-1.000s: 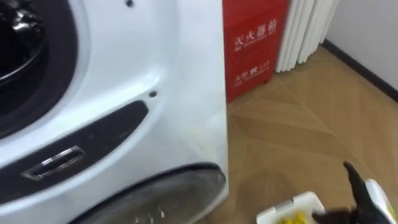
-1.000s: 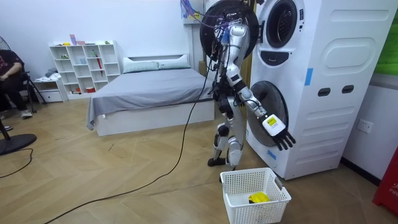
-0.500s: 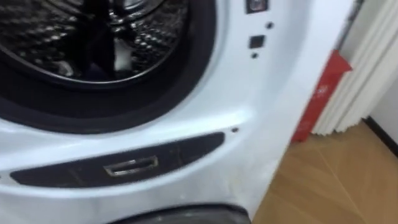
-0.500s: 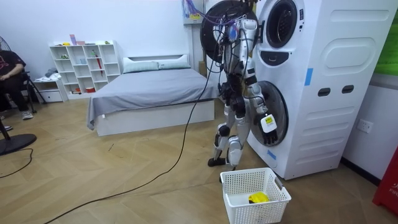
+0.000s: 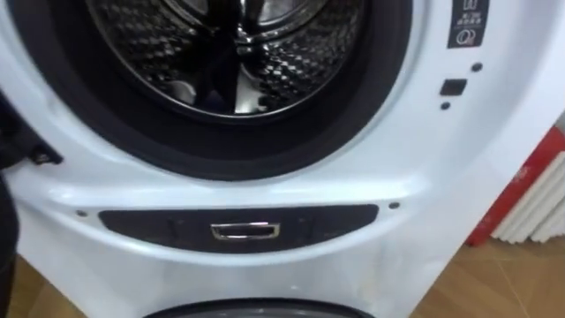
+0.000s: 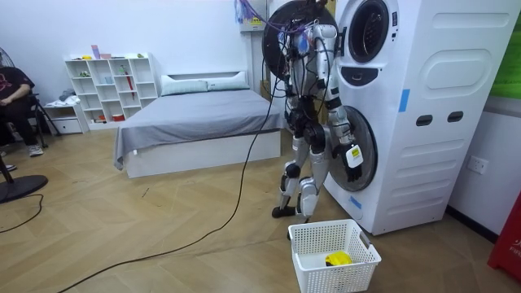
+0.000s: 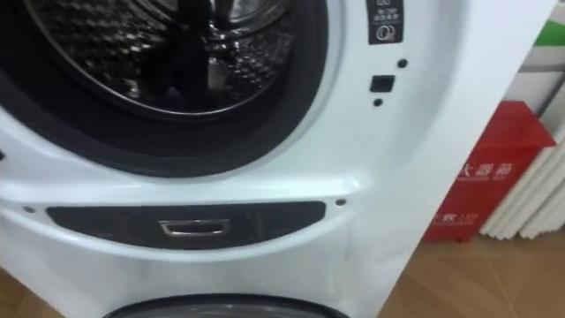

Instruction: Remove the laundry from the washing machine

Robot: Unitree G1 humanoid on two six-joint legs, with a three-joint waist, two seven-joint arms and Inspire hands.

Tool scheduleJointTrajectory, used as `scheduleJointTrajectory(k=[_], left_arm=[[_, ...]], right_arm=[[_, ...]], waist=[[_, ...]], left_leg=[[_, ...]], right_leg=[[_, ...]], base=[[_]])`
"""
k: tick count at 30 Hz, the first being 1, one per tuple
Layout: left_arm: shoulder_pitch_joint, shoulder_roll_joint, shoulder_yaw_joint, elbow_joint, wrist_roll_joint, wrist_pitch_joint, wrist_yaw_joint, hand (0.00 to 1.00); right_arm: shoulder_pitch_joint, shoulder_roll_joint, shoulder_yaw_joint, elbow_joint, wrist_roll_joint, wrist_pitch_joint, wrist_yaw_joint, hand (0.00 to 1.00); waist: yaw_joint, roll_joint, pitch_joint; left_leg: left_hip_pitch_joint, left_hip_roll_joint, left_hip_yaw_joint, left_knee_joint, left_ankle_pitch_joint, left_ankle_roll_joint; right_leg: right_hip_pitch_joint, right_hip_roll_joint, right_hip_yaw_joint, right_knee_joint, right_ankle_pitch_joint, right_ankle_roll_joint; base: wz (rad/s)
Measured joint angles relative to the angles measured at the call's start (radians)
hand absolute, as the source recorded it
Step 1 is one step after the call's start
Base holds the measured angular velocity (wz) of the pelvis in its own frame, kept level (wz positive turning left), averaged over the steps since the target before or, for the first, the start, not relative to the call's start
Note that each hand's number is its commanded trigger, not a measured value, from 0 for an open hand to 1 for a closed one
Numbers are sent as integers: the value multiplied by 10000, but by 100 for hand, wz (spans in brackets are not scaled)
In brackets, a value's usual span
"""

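I stand close against the front of a stacked white washing machine (image 5: 265, 190), looking into its upper round opening. The steel drum (image 5: 300, 53) shows inside a dark rubber ring. A dark shape (image 5: 231, 62) sits in the drum with a small pale patch beside it; I cannot tell whether it is cloth. In the room view the upper door (image 6: 291, 37) stands swung open beside my head. My right hand (image 6: 352, 159) hangs at my side by the lower door, fingers loose and holding nothing.
A white laundry basket (image 6: 326, 230) with a yellow item (image 6: 336, 259) stands on the wood floor by my feet. A red box (image 7: 481, 185) is right of the machine. A bed (image 6: 195, 122), a shelf (image 6: 106, 85) and a seated person (image 6: 12, 94) are behind me.
My view has swung up from the floor and basket to the upper drum. My right arm has dropped from reaching out over the basket to my side, and I have turned toward the machine.
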State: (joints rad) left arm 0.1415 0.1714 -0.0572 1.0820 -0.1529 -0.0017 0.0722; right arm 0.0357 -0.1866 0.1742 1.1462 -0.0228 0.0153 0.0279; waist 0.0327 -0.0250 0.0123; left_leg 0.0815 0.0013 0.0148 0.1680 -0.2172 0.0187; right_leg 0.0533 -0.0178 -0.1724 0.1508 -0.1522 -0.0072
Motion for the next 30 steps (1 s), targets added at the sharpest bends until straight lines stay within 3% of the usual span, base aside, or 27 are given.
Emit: scheduleJointTrajectory(k=[4,8,12,13,16,18,19,21,22,24,27,28,29,30], left_arm=[[224,-18,451,8,183,1,83,0],[291,-23,533,119,214,11,133,0],[402,-76,983,91,481,2,120,0],[447,-71,1170,-16,649,1,115,0],[475,-35,1390,-164,834,10,83,0],[609,-126,1433,-655,967,69,-6,0],[735,-235,1563,-744,1069,97,-62,0],[893,-197,1599,-752,1060,203,-144,0],[895,-166,1606,-833,1057,247,-149,0],[681,-165,1506,-1121,1048,257,-167,0],[78,-165,1323,-1159,1023,261,-178,0],[-305,-108,1143,-1172,935,264,-173,0],[-447,-76,1086,-1201,863,264,-171,0],[-727,-45,876,-1208,790,297,-113,0]], right_arm=[[-38,92,1,171,1,-14,90,0],[-14,126,-12,298,94,-29,88,0],[36,165,-227,268,99,-57,122,0],[31,176,-292,222,34,-57,163,0],[27,163,-514,151,-283,-55,180,0],[14,35,-980,-57,-742,-139,99,0],[1,-70,-1084,-98,-892,-152,87,0],[40,-91,-1129,-261,-922,-151,45,0],[36,-79,-1155,-306,-930,-150,65,0],[3,-152,-1207,-320,-917,-156,49,0],[-116,-303,-1276,-326,-981,-147,-54,0],[-206,-293,-1282,-325,-1014,-139,-144,0],[-248,-257,-1283,-325,-1043,-136,-151,0],[-406,-232,-1297,-338,-1133,-117,-135,0]], waist=[[111,-120,-51],[23,-87,-17],[90,-10,12],[183,13,33],[413,-9,19],[464,170,-78],[558,324,-33],[383,503,-102],[250,467,-110],[-26,386,-73],[-94,627,-52],[-136,699,-27],[-151,654,-42],[-321,628,-65]], left_leg=[[5,-9,-56,7,-43,71],[170,12,-199,62,-47,66],[-23,174,-185,921,-435,-51],[-300,272,-174,1600,-650,-160],[-1212,455,-237,3361,-753,-292],[-2346,852,-290,5551,-673,-406],[-2657,1252,-209,7303,-391,-453],[-2437,1579,-212,9196,123,-506],[-2304,1660,-236,9450,294,-548],[-1361,1912,-502,9094,802,-962],[-39,2291,-837,6916,790,-1170],[274,2302,-847,5925,-364,-1515],[425,2280,-774,5369,-816,-1548],[602,2212,-708,4313,-1523,-1477]], right_leg=[[58,13,33,4,-7,12],[330,38,24,-7,-9,7],[351,156,-7,344,-240,-172],[186,242,14,623,-351,-270],[-81,408,27,878,-443,-445],[-362,528,-230,973,-433,-720],[-371,674,-352,1160,-487,-849],[-386,795,-407,1524,-613,-1008],[-464,776,-433,1663,-658,-1035],[-768,682,-511,2012,-657,-1022],[-1615,696,-676,2799,-640,-1000],[-2113,586,-739,3259,-623,-976],[-2376,491,-759,3454,-596,-936],[-2837,317,-803,3659,-476,-793]], base=[[12],[13],[3],[-9],[-16],[-26],[-44],[-26],[0],[9],[3],[13],[26],[35]])
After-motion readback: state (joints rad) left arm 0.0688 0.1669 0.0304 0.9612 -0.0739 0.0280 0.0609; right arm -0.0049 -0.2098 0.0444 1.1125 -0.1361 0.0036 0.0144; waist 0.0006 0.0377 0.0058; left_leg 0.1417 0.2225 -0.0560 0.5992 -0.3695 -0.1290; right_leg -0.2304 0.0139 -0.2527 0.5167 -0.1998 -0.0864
